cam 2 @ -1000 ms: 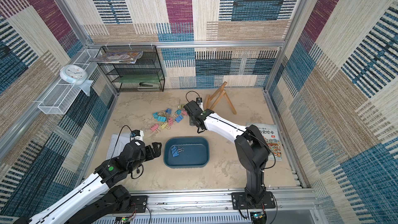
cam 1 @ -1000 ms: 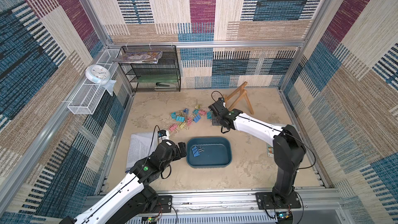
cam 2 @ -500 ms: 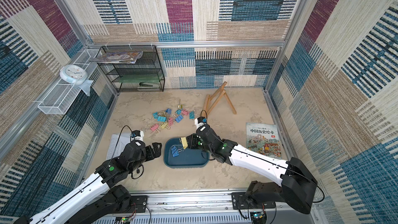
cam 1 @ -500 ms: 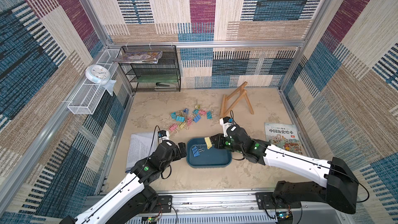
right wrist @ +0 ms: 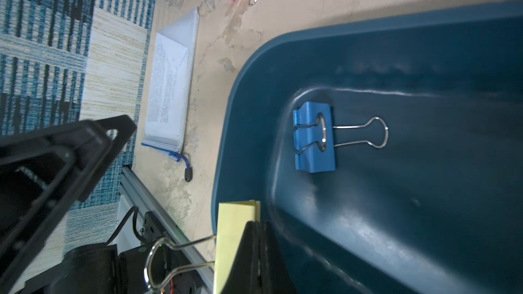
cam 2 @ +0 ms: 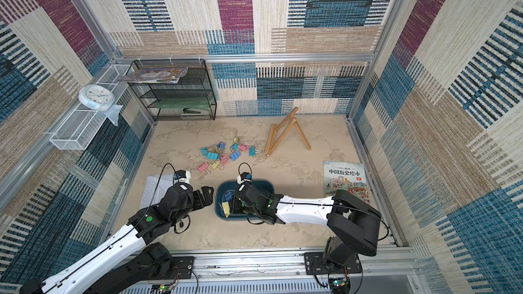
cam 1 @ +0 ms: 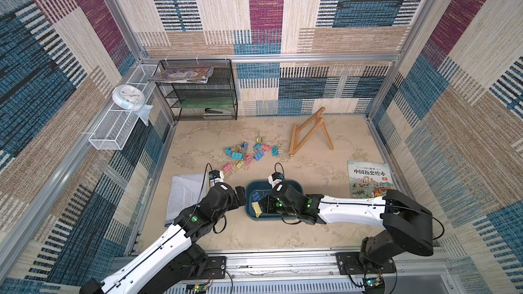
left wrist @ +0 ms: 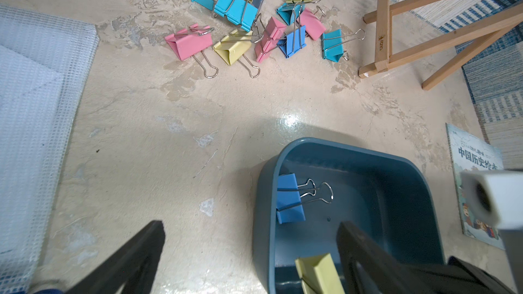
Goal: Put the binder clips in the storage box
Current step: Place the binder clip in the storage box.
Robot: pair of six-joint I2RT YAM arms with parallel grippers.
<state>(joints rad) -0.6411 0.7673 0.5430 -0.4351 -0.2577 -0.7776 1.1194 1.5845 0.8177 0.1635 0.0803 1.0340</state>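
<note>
Binder clips (cam 1: 249, 154): a loose cluster of pink, yellow, blue and teal lies on the beige surface (cam 1: 311, 165), beyond the storage box (cam 1: 295, 186) and just beside the wooden easel (cam 1: 308, 132).
Storage box: dark teal, sitting flat on the surface, nearer the robot than the cluster.
Blue clip (right wrist: 312, 137): already in the box, lying on its floor close to one end wall, wire handles toward the box's middle.
Left fingers (left wrist: 141, 250): spread wide with nothing between them, parked just beside that same end of the box.
Right fingers (right wrist: 254, 250): clamped tight on the yellow clip (right wrist: 233, 230), reaching in over the box.
Yellow clip: pinched by its body with the handles sticking out sideways, hanging at the box's end nearest the left fingers. Whether it touches the box, I cannot tell.
Zip pouch (cam 1: 185, 196): flat on the surface, on the left side of the box.
Picture book (cam 1: 368, 178): flat on the surface, well apart from the box, on the right side.
</note>
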